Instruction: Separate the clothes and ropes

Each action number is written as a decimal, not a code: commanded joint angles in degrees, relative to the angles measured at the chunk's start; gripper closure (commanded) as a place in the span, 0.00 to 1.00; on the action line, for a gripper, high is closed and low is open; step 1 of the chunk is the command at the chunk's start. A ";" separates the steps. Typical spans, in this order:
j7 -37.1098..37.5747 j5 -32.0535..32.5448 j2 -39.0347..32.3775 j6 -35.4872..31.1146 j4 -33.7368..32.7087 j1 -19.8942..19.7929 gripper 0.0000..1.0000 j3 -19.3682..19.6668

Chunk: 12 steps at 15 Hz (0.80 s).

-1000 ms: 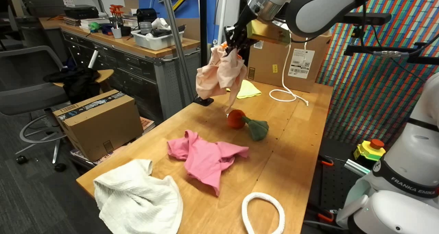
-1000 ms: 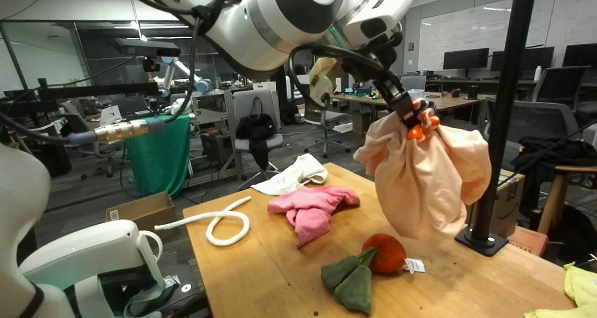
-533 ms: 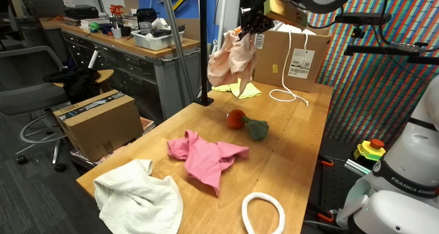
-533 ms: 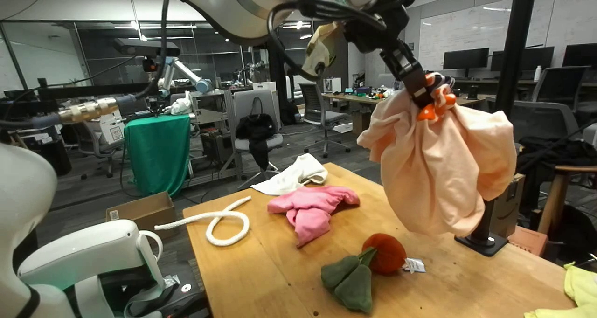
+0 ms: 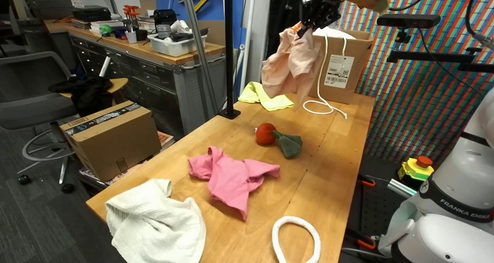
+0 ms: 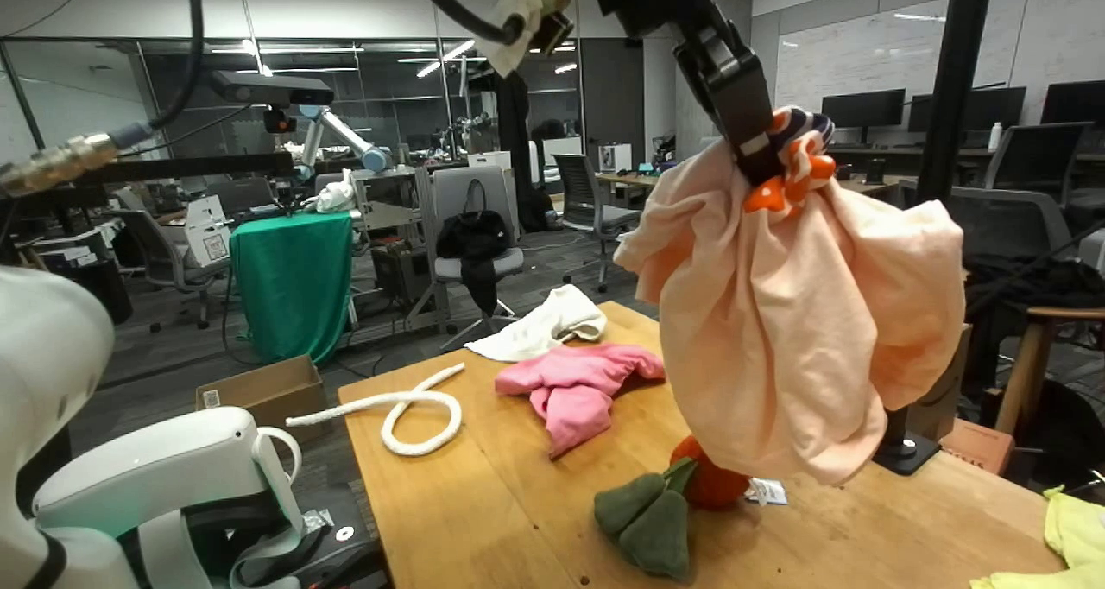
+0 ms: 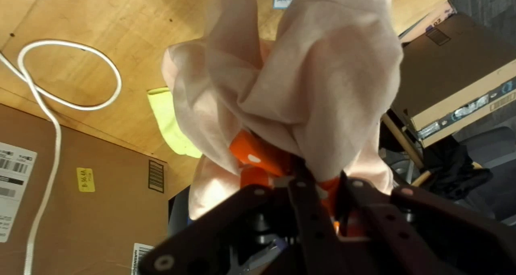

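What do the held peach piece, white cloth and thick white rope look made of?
Peach piece: thin matte fabric, perhaps cotton; soft, draping folds.
White cloth: matte textile, possibly cotton; faint ribbing.
Thick white rope: matte, probably braided fibre; textured surface. Cotton or synthetic, unclear.

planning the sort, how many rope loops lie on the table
2: one in the loose rope beside the pink cloth, one in the hanging rope near the cardboard box. Others may be hidden.

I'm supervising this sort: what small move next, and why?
Probably lift the gripper a little before any sideways move. It grips the peach cloth, whose lower folds show below the rim of the cardboard box in an exterior view, and the wrist view shows a white rope hanging down that box; the cloth might snag it.
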<state>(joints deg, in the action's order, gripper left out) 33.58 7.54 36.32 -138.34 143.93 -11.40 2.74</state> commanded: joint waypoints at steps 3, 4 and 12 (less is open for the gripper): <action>-6.86 -2.96 8.38 9.56 1.54 -3.12 0.94 1.25; -8.12 -3.30 9.52 11.63 1.51 -3.32 0.94 1.81; -17.52 -4.13 14.96 28.57 1.24 -3.45 0.94 5.62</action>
<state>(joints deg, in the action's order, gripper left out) 20.63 5.21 48.82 -114.67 145.14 -14.79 7.00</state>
